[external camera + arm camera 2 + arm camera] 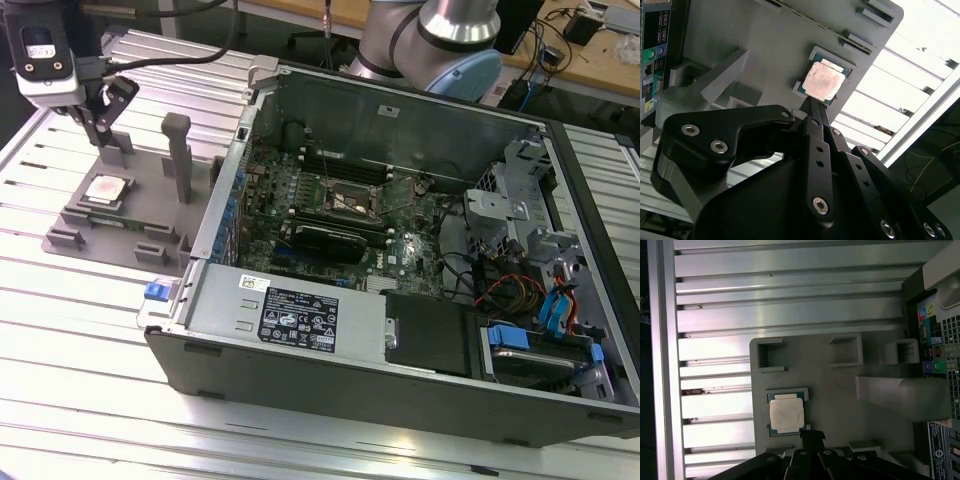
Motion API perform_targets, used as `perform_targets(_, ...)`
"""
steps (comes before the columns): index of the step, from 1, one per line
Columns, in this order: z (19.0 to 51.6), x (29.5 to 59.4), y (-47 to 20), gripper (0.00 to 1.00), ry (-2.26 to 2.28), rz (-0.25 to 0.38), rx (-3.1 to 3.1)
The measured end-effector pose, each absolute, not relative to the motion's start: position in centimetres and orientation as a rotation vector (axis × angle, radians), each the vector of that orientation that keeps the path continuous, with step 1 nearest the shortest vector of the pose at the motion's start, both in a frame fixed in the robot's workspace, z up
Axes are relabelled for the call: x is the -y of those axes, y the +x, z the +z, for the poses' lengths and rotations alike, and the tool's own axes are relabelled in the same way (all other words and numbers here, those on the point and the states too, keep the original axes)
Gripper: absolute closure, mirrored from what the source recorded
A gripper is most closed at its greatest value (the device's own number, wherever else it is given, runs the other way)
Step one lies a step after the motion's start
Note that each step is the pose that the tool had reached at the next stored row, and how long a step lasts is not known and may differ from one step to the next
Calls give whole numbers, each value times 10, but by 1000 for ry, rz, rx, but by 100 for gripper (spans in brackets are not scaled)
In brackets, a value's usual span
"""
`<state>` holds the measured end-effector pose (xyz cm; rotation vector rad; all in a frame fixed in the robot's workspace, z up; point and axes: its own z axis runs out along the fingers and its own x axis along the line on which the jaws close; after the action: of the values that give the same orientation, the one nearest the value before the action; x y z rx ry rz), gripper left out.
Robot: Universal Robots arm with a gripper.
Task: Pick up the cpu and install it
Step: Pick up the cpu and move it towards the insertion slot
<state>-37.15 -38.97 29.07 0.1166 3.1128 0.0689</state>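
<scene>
"Slatted aluminium makes up the table (60,400), and an open computer case (400,390) stands on it. Where is the cpu?"

"The cpu (107,189) lies flat, silver face up, in a shallow nest on a grey tray (150,215). Reading the exterior view as a clock face, the tray sits at nine o'clock of the case, just beside its wall."

"Why a nest?"

"Raised lips hug the chip's edges, as both wrist views show. That probably keeps it square and in a known spot, so the arm can come down on it without hunting."

"And the gripper?"

"The gripper (810,102) hangs over the tray at about twelve o'clock of the cpu, near it but not touching it, as far as the exterior view tells. Its jaws look pressed together into one narrow tip, with nothing between them. The tip points down towards the chip's edge, which suits an approach from above."

"Is anything in its way?"

"A tall post (178,150) stands upright on the tray at about two o'clock of the cpu, between chip and case. The gripper is well clear of it."

"How far along is the job?"

"Early, by the look of it. The socket (350,200) sits mid-board inside the case, at three o'clock of the tray and well apart from it, dark within its metal frame. The chip rests in its nest, not yet lifted."
</scene>
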Motion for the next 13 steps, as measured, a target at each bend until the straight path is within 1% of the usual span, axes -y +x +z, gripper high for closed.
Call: perform_targets(13,263,392,-383,89,116,69,-3113)
